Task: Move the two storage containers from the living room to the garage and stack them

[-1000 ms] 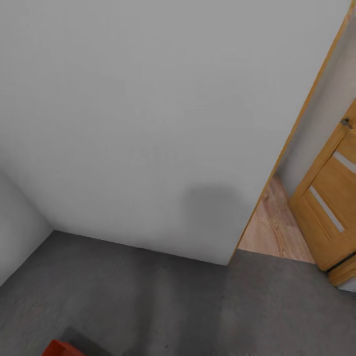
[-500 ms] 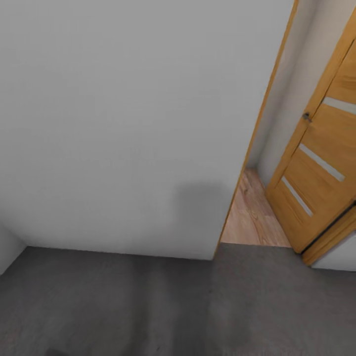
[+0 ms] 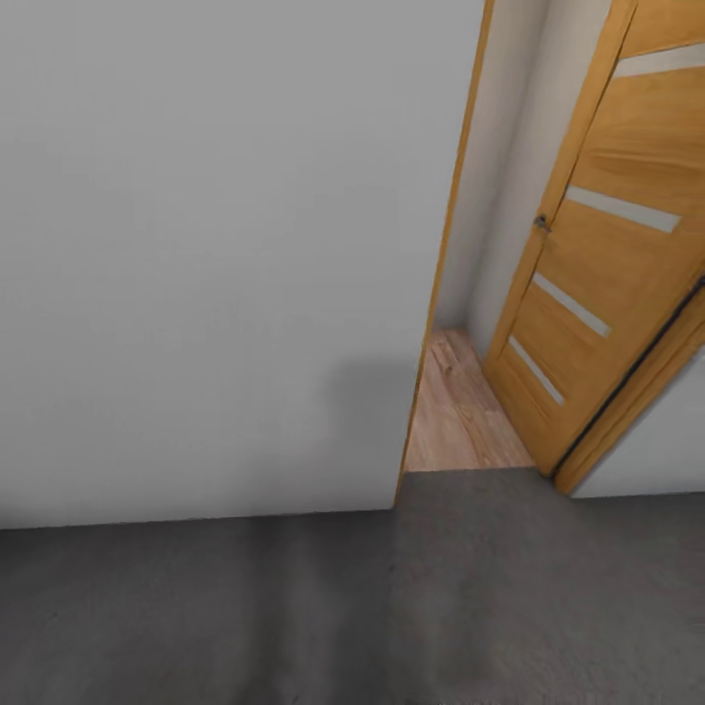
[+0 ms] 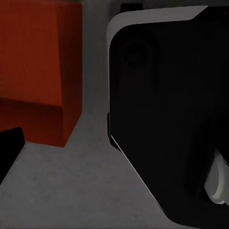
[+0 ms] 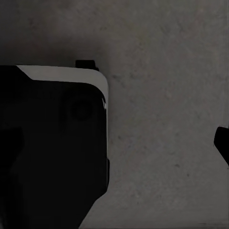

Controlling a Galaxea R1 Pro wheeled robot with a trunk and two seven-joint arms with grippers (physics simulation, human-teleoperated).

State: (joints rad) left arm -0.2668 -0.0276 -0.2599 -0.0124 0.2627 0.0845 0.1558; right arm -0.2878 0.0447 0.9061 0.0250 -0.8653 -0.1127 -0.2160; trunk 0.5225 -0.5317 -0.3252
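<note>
One orange-red ribbed storage container (image 4: 33,71) stands on the dark grey concrete floor (image 4: 71,191) of the garage, in the left wrist view, beside a black, white-edged part of my own body (image 4: 162,119). My left gripper (image 4: 114,157) hangs above the floor, apart from the container. Only one of its dark fingertips (image 4: 8,148) shows, at the picture's edge, with nothing held. My right gripper (image 5: 114,143) hangs over bare concrete (image 5: 162,95), with one fingertip (image 5: 222,143) at the frame's edge and nothing between the fingers.
In the head view a plain white-grey wall (image 3: 215,255) stands close ahead. To its right an orange-framed doorway (image 3: 460,196) opens onto light wood planks (image 3: 460,421), with a wooden door (image 3: 597,264) swung open. Grey concrete floor (image 3: 392,607) lies in front.
The head camera has swung to the right, so the doorway and door now sit nearer the picture's middle. The orange-red corner at the lower left has slid out of the head view.
</note>
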